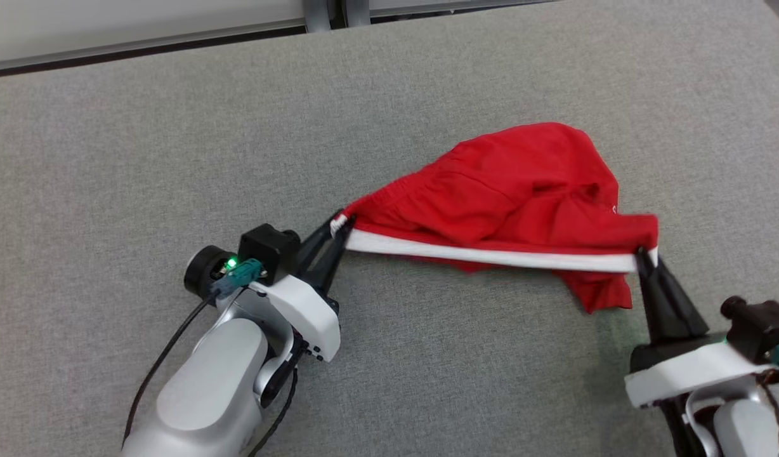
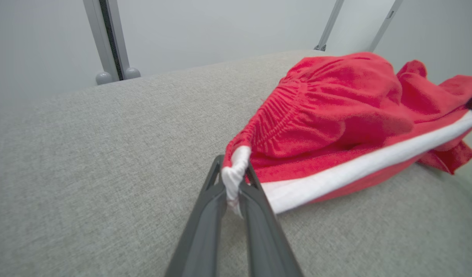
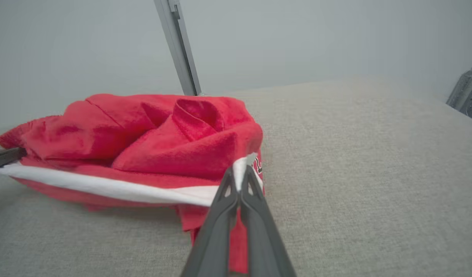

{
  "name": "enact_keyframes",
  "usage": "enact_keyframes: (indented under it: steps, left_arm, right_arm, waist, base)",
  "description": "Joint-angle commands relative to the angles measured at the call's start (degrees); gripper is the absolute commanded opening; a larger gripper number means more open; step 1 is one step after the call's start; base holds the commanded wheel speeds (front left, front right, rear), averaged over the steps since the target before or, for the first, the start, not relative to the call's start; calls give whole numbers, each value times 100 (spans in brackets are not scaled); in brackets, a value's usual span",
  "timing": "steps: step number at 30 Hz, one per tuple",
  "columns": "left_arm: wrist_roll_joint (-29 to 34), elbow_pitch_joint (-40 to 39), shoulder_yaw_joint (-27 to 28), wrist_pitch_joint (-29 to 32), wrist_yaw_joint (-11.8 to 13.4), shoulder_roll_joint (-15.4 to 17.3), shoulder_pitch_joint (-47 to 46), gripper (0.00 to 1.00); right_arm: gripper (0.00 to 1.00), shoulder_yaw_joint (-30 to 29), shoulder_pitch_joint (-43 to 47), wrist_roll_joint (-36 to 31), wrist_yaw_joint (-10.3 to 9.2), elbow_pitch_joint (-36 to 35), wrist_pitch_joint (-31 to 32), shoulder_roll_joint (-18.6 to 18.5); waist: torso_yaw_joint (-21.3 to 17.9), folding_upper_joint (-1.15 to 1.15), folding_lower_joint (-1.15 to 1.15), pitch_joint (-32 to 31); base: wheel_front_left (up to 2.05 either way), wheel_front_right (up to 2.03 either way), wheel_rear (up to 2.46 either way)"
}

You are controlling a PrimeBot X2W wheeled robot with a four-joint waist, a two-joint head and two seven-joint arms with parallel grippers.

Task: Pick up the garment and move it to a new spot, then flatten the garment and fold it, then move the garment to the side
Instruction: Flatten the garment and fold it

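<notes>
I count one red garment (image 1: 510, 184), with one white band (image 1: 491, 256) along its edge, between my two grippers: my left gripper (image 1: 340, 227) at one end, my right gripper (image 1: 643, 254) at the other. Each has two dark fingers (image 1: 665, 304), and below them is one grey table (image 1: 174, 127).

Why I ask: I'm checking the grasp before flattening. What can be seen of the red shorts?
The red shorts look like soft knit cloth, with a gathered elastic waistband and a white side stripe. They are bunched and creased, their bulk lying on the grey fabric surface. The stripe runs taut between the left gripper and the right gripper, each shut on one end.
</notes>
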Motion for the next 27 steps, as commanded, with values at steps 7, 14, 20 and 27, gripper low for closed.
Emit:
enact_keyframes:
  steps: [7, 14, 20, 27]
  left_arm:
    - [-113, -1440, 497, -339, 415, 267, 233, 0]
    - [-25, -3300, 918, -292, 753, 606, 49, 0]
    - [10, -4151, 1266, 133, 911, 1024, -228, 0]
    - [-280, -4624, 1614, 837, 1064, 1358, -440, 0]
  right_arm:
    - [0, -304, -441, -328, -11, -906, 280, -404]
    - [0, -587, -944, -390, -12, -1586, 701, -793]
    - [0, -687, -1457, -355, -19, -1947, 1006, -1076]
    - [0, -731, -1932, -145, -35, -2008, 1343, -1317]
  waist:
    - [129, 0, 0, -357]
    - [377, 0, 0, -704]
    - [436, 0, 0, -948]
    - [467, 0, 0, -1046]
  base:
    - [0, 0, 0]
    - [0, 0, 0]
    - [0, 0, 0]
    - [0, 0, 0]
